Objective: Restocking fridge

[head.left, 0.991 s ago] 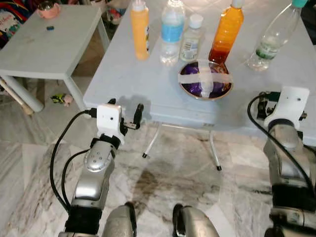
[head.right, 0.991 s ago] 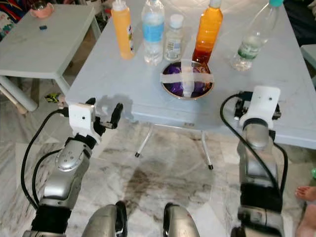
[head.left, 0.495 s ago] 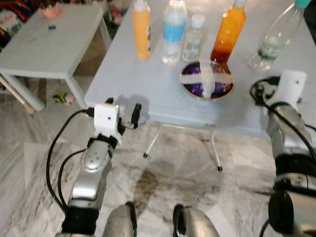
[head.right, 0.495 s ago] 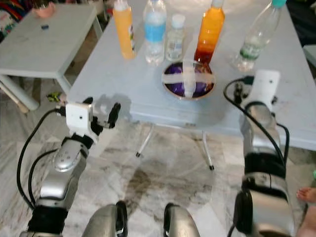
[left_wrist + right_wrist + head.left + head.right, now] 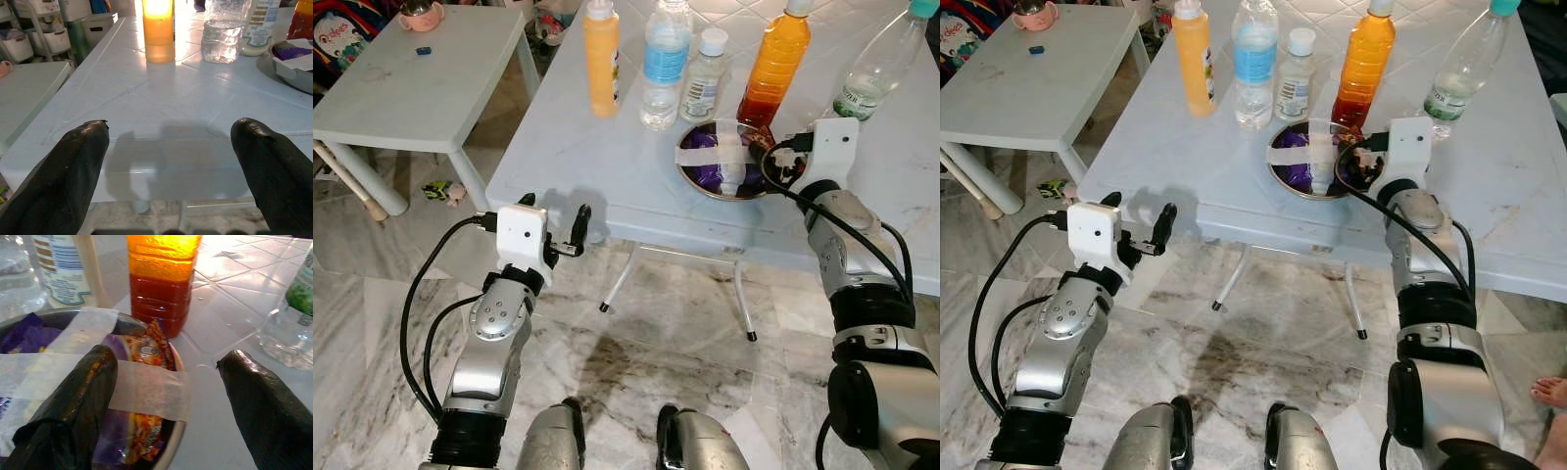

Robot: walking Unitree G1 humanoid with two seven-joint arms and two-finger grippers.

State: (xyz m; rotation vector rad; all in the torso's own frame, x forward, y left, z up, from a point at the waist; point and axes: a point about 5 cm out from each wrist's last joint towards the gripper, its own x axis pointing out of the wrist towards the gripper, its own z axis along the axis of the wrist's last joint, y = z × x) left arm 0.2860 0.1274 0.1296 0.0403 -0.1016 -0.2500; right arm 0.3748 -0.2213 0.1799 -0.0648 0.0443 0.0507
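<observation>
- Nearest the robot, the left gripper hangs just off the near edge of the pale grey table, its two black fingers spread wide and holding nothing.
- Further in, the right gripper sits over the table at the right rim of the round metal bowl, fingers spread: one lies over the bowl, the other over bare table beside it. It grips nothing yet.
- The bowl holds purple and orange snack packets and is crossed by strips of white tape.
- Behind the bowl stands a row of bottles: an opaque orange squeeze bottle, a clear water bottle with a blue label, a small clear bottle with a white cap, an amber juice bottle just beyond the bowl, and a clear bottle with a green label leaning at the far right.
- Off to the robot's left is a low white side table carrying a pink cup.
- Judging by this, restocking has barely begun: every item is on the table, and the first pick, likely the bowl or the amber bottle, is not yet made.
</observation>
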